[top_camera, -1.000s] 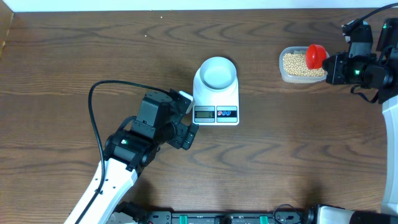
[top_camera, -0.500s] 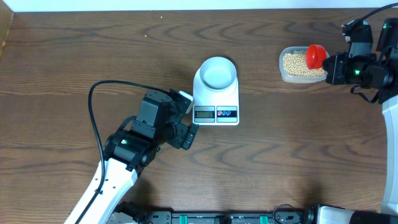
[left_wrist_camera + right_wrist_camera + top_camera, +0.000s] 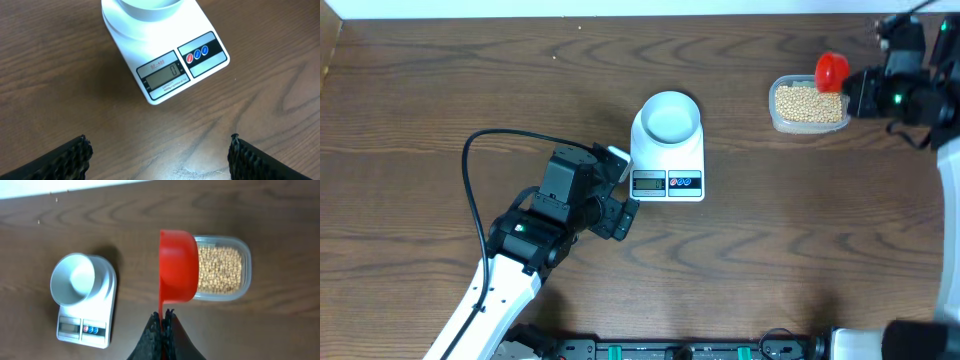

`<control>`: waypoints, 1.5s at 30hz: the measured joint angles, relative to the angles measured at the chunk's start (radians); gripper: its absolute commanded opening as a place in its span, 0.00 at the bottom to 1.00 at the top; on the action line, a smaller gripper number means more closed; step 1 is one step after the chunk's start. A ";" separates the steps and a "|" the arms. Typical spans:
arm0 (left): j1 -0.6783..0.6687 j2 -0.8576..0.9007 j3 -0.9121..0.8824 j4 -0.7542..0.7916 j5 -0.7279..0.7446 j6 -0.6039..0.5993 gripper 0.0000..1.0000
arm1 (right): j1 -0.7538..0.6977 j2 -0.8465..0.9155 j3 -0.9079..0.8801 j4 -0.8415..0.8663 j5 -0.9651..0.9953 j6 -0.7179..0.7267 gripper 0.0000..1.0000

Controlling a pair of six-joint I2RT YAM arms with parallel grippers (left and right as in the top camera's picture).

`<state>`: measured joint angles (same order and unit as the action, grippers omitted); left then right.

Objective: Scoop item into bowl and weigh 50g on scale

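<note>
At the table's far right corner the red scoop hovers above the beans in their tub, right fingers clamped on its handle, so scooping looks next. Mid-table the bowl sits empty on the scale; only the left wrist view shows the display at 0, left fingers spread wide

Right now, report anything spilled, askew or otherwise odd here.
Nothing stands out: the beans lie inside the tub, the bowl sits empty on the scale, and the right tool holds the red scoop.
</note>
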<state>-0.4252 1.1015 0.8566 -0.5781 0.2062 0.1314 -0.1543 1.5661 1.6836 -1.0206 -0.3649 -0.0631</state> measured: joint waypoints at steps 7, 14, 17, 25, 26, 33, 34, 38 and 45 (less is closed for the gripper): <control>0.000 0.000 0.000 -0.001 0.002 0.000 0.89 | 0.000 0.248 0.207 -0.128 0.069 -0.041 0.01; 0.000 0.000 0.000 -0.002 0.002 0.000 0.89 | 0.000 0.356 0.217 -0.150 0.173 -0.079 0.01; 0.000 0.000 0.000 -0.002 0.002 0.000 0.89 | 0.000 0.380 0.217 -0.141 0.209 -0.092 0.01; 0.000 0.000 0.000 -0.002 0.002 0.000 0.89 | 0.000 0.460 0.221 -0.107 0.246 -0.103 0.01; 0.000 0.000 0.000 -0.001 0.002 0.000 0.89 | 0.000 0.471 0.221 -0.107 0.247 -0.103 0.01; 0.000 0.000 0.000 -0.001 0.002 0.000 0.89 | 0.000 0.532 0.227 -0.094 0.177 -0.103 0.01; 0.000 0.000 0.000 -0.002 0.002 0.000 0.89 | 0.000 0.538 0.230 -0.094 0.164 -0.103 0.01; 0.000 0.000 0.000 -0.002 0.002 0.000 0.89 | 0.000 0.572 0.235 -0.093 0.098 -0.103 0.01; 0.000 0.000 0.000 -0.002 0.002 0.000 0.89 | -0.009 0.595 0.236 -0.093 0.012 -0.091 0.01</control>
<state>-0.4252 1.1015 0.8566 -0.5797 0.2081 0.1314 -0.1631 2.1609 1.9198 -1.1141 -0.3527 -0.1543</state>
